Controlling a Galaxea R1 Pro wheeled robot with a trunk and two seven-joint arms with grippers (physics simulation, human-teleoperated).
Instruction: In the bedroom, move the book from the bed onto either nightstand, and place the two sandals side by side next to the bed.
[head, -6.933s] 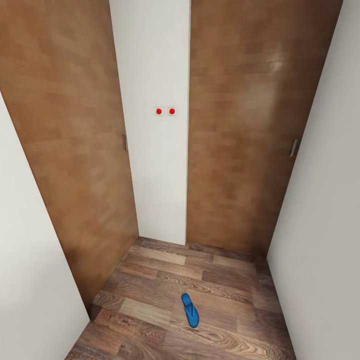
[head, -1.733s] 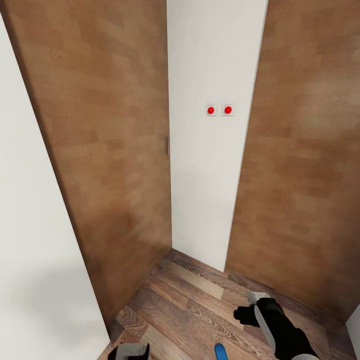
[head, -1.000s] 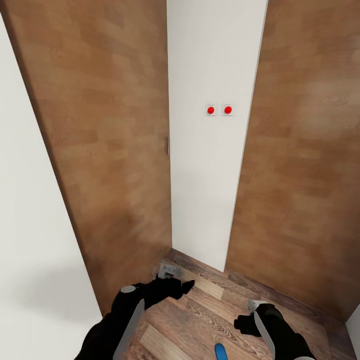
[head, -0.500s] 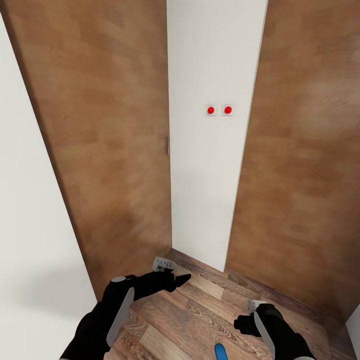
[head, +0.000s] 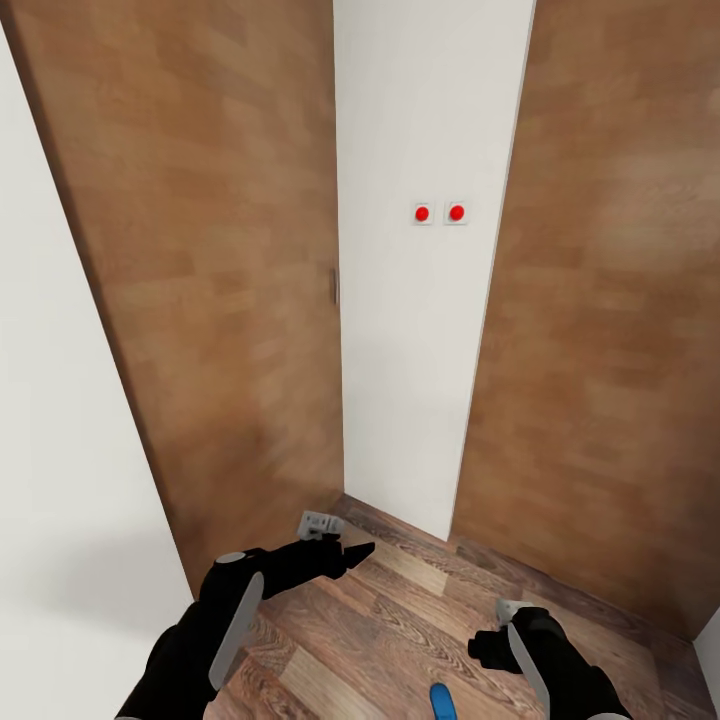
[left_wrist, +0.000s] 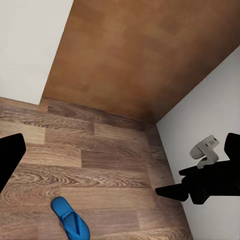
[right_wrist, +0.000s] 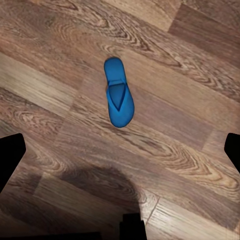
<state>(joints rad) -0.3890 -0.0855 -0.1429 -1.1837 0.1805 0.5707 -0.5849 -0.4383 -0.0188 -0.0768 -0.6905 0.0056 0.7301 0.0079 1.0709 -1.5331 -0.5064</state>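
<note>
One blue sandal (right_wrist: 119, 99) lies flat on the wood-plank floor (right_wrist: 190, 150), directly below the right pincer (right_wrist: 120, 150), whose fingers are spread wide and empty, while the left pincer (head: 345, 553), also wide open, holds nothing.

Wall: we see a white strip (head: 420, 330) between two brown wooden doors (head: 220, 300).
Switches: two red buttons (head: 439, 213) on that strip.
Floor: wood planks (head: 400, 620) below it.
</note>
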